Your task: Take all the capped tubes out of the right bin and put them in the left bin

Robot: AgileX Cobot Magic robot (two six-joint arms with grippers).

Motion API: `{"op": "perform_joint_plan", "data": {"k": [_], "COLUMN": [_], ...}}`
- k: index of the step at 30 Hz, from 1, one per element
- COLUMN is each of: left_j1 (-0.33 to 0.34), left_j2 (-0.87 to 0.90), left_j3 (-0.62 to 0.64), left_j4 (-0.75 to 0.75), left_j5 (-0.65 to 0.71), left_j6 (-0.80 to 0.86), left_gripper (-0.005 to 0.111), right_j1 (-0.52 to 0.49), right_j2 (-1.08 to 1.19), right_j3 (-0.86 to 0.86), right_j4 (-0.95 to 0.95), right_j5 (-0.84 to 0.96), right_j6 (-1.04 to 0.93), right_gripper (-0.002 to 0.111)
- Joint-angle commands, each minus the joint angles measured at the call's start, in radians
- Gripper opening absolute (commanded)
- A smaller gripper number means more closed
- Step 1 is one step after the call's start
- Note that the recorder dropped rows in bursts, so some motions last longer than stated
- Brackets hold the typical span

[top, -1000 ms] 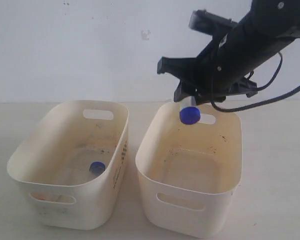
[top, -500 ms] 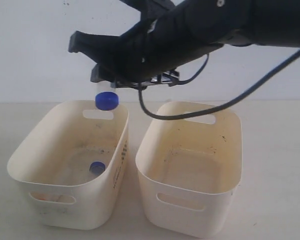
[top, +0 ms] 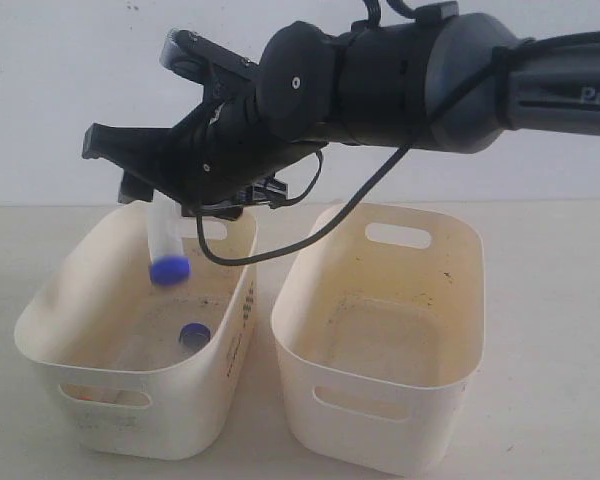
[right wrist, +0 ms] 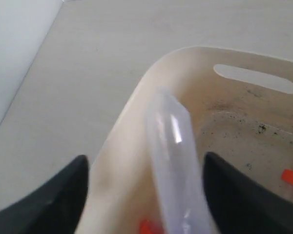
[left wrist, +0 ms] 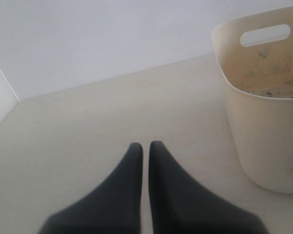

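Right jaws: my right gripper (right wrist: 145,163) is spread wide above the left bin (top: 42,312), clasping nothing.
Tube: a clear capped tube (top: 161,235) hangs loose in the air under me, blue cap (top: 169,269) down, just inside that bin's rim.
Bin floor: another blue-capped tube (top: 194,334) lies among dark specks.
Right bin (top: 458,300): just beside the left one.
Left jaws: my left gripper (left wrist: 145,151) is pressed together on nothing.
Surface: pale beige tabletop (top: 550,330), matte.
Room: plain white wall (top: 80,80) behind.
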State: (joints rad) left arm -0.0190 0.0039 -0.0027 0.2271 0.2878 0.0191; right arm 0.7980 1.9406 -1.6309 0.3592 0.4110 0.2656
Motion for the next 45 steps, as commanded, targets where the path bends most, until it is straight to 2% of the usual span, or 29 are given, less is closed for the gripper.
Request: {"op": "perform_joint_plan", "data": {"k": [1, 3, 9, 14, 22, 28, 30, 34, 39, 42, 45], "left_j1": [-0.002, -0.002, -0.002, -0.002, -0.002, -0.002, -0.002, -0.002, -0.002, -0.002, -0.002], "left_j2": [-0.004, -0.004, -0.004, -0.004, -0.004, -0.004, -0.004, -0.004, -0.004, -0.004, -0.004], "left_j3": [0.003, 0.003, 0.003, 0.003, 0.003, 0.003, 0.003, 0.003, 0.003, 0.003, 0.003], "left_j4": [0.002, 0.002, 0.002, 0.002, 0.002, 0.002, 0.002, 0.002, 0.002, 0.002, 0.002], "left_j5": [-0.004, -0.004, -0.004, -0.004, -0.004, -0.004, -0.004, -0.004, -0.004, -0.004, -0.004], "left_j6": [0.001, 0.001, 0.001, 0.001, 0.001, 0.001, 0.001, 0.001, 0.001, 0.001, 0.001], "left_gripper": [0.004, 0.004, 0.004, 0.004, 0.004, 0.004, 0.004, 0.004, 0.004, 0.004, 0.004], "right_j1": [0.002, 0.002, 0.002, 0.002, 0.002, 0.002, 0.002, 0.002, 0.002, 0.002, 0.002], "right_j2": [-0.005, -0.005, -0.02, -0.093, -0.28, -0.468, -0.501, -0.504, -0.493, -0.504, -0.599], "right_j3": [-0.01, -0.01, -0.01, -0.006, 0.111, 0.376, 0.396, 0.396, 0.456, 0.594, 0.788], "right_j4": [0.004, 0.004, 0.002, -0.068, -0.142, -0.133, -0.133, -0.139, -0.265, -0.28, -0.264], "right_j5": [0.008, 0.023, 0.068, 0.197, 0.206, 0.25, 0.31, 0.311, 0.311, 0.18, -0.126], "right_j6": [-0.016, -0.016, -0.021, -0.055, -0.032, 0.02, 0.02, 0.002, -0.014, -0.014, -0.007], "right_gripper": [0.086, 0.08, 0.044, -0.001, 0.0, 0.0, 0.0, 0.0, 0.0, 0.0, 0.0]}}
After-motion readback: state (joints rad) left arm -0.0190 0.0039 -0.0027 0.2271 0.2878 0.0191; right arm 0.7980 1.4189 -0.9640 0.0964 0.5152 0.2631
